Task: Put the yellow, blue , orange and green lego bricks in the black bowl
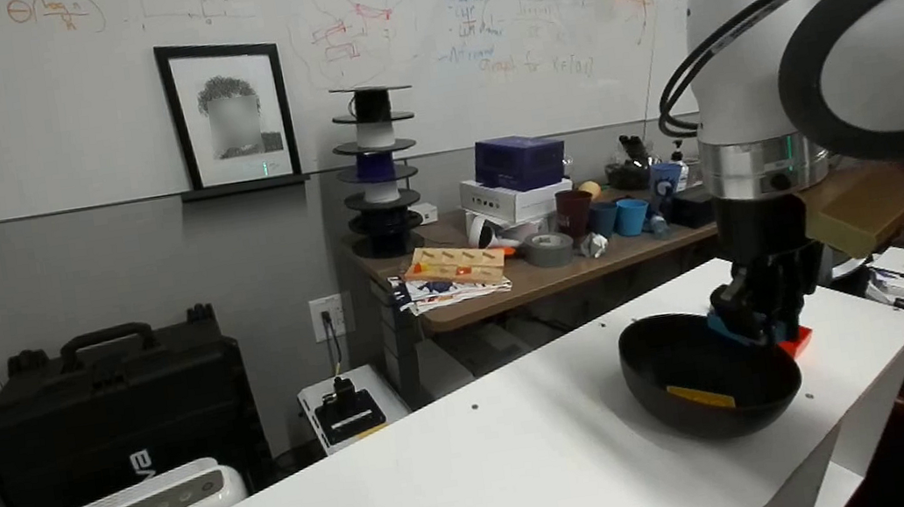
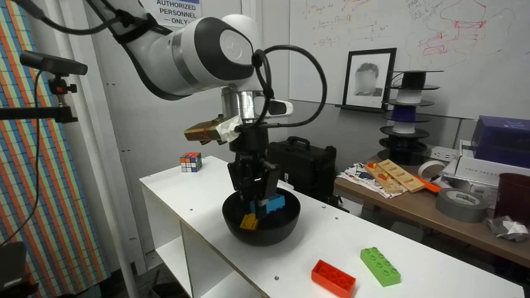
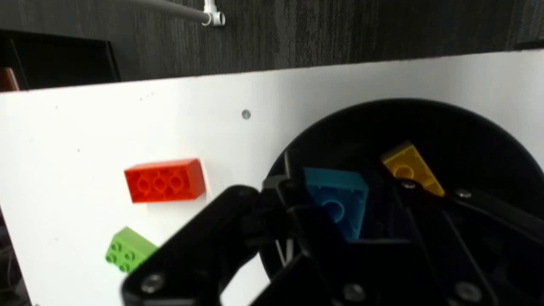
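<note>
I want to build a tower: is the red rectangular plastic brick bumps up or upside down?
Upside down: in the wrist view, the red rectangular plastic brick shows its hollow underside and round tubes facing up.

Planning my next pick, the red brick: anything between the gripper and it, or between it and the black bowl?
If the gripper moves low, probably yes: it is over or inside the black bowl, whose rim lies between it and the red brick. Between that brick and the bowl, nothing visible stands in the way.

Lab: robot arm (image 2: 217, 51), scrawled whiteboard (image 1: 473, 91)
</note>
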You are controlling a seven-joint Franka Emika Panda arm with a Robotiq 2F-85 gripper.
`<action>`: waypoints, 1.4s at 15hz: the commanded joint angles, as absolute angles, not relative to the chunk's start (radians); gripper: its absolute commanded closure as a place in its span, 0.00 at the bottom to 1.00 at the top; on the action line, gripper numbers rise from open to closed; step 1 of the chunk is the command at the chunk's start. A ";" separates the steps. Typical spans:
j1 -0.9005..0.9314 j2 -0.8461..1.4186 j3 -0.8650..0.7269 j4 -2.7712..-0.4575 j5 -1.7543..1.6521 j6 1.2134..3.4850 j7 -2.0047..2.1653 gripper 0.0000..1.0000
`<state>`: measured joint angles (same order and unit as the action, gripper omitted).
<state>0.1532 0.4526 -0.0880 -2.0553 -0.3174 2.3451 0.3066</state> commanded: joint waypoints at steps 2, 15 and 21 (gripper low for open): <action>0.178 0.430 -0.066 -2.038 -0.268 2.240 0.404 0.31; 0.046 0.396 -0.135 -2.016 -0.082 2.393 0.577 0.00; -0.064 0.475 -0.145 -1.941 0.154 2.442 0.617 0.00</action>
<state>-0.0453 0.4198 -0.1499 -2.0000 0.0545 2.4041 0.5753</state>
